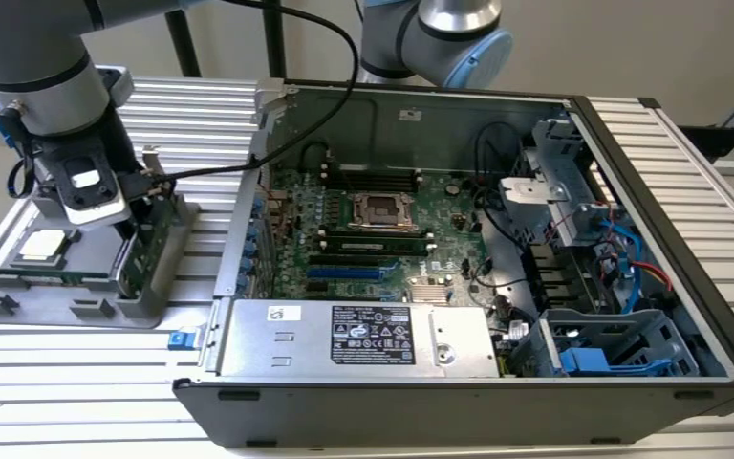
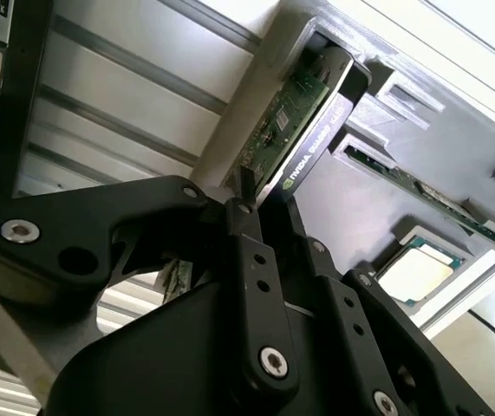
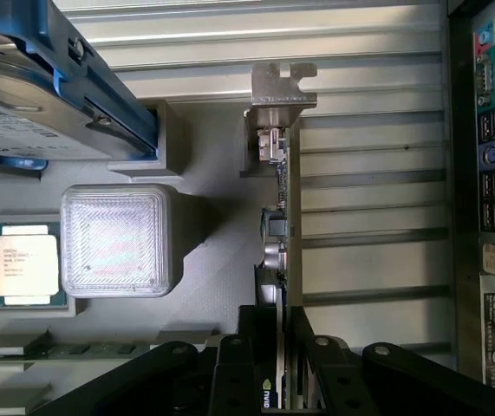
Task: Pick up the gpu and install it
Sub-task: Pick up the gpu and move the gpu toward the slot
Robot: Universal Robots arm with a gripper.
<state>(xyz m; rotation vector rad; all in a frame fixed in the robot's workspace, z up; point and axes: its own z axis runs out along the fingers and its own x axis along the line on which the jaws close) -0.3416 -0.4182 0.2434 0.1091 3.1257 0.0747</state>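
The end effector (image 3: pixel 287 314) is clamped on the gpu (image 3: pixel 283 186), which stands on edge in a grey holder tray (image 3: pixel 212 260). The tray sits near the desk's (image 1: pixel 74 382) edge at the exterior view's left, beside an open computer case (image 1: pixel 443 413).

bright, even light with soft shadows; in the first wrist view a white block (image 3: pixel 117 240) glares, washed out.

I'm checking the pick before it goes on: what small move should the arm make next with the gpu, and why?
Probably a slow, straight lift out of the slot. The gripper appears closed on the gpu, one finger on each face, while the card stands on edge, seated in the grey holder; tilting could bind it.
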